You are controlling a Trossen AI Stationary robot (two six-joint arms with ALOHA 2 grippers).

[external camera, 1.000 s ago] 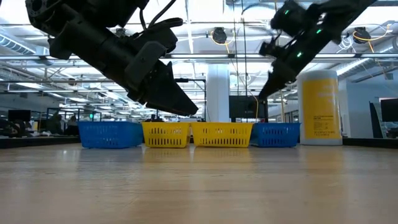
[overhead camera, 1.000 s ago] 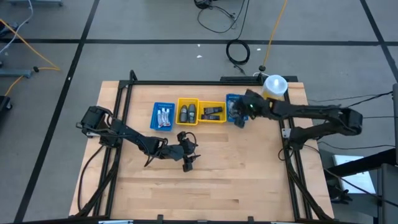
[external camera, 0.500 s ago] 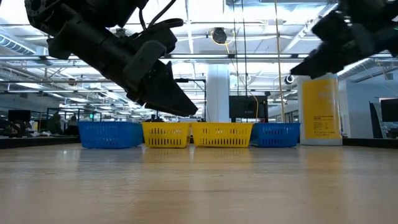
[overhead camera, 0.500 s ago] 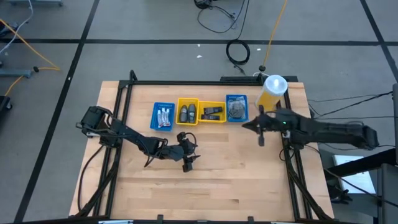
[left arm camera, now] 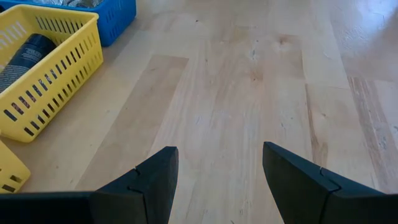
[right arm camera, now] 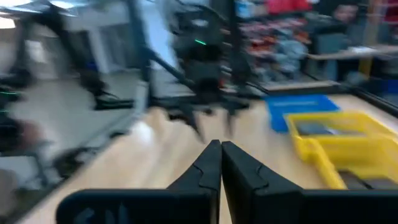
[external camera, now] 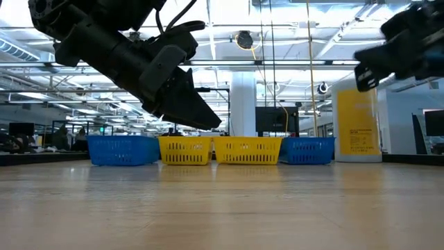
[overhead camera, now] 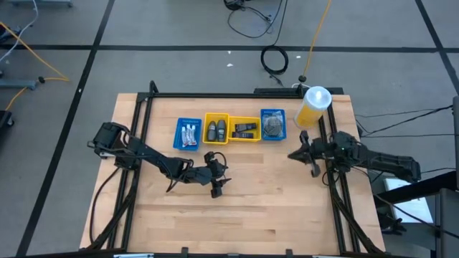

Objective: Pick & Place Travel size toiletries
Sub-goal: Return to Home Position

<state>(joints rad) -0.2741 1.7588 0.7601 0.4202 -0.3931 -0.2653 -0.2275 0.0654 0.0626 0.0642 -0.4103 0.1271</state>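
The toiletries lie in a row of four trays near the table's far edge. White tubes are in the left blue tray (overhead camera: 188, 134), dark bottles in a yellow tray (overhead camera: 216, 129), black packets in the second yellow tray (overhead camera: 245, 129), and grey discs in the right blue tray (overhead camera: 272, 125). My left gripper (overhead camera: 217, 185) (left arm camera: 217, 168) hangs open above bare wood, near the table's middle, on the near side of the trays. My right gripper (overhead camera: 291, 155) (right arm camera: 215, 155) is shut and empty, to the right of the trays and nearer than them.
A tall yellow bottle with a white cap (overhead camera: 314, 106) stands at the far right corner, beyond my right arm. The dark frame rail (overhead camera: 331, 179) runs along the table's right side under that arm. Bare wood (overhead camera: 244, 215) fills the near half.
My right gripper has drawn back from over the right blue tray, moving toward the table's right and near edges, and now sits past the trays beside the right rail. The left arm and the trays have kept still.
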